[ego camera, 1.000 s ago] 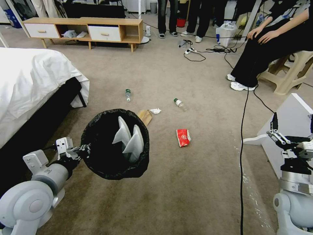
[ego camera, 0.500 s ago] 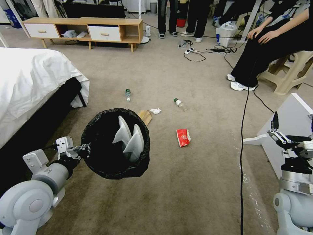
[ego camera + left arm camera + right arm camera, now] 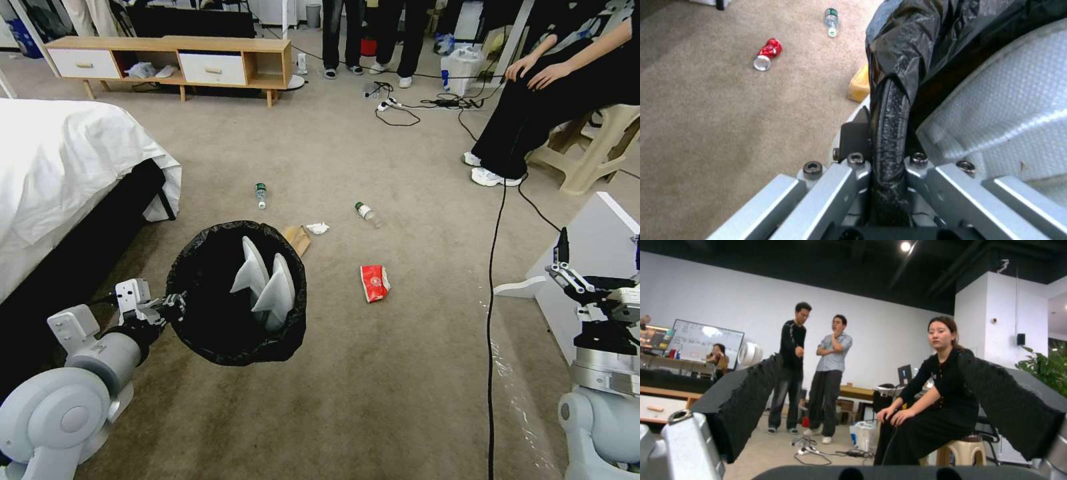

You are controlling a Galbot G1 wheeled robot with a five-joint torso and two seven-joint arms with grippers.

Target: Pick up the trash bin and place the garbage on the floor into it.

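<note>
The left end effector (image 3: 172,308) is clenched on the rim of the trash bin (image 3: 237,293), holding it above the floor (image 3: 373,387). Beyond it lies the garbage (image 3: 375,282). The right end effector (image 3: 600,267) is released, raised well apart.

Both arms are smooth pale grey shells with round, domed joints. The left tool (image 3: 175,305) has a black wrist collar, angular silver brackets and dark hex screws. The right tool (image 3: 595,257) has black ridged pads (image 3: 746,403) on silver bars above a black collar.
</note>
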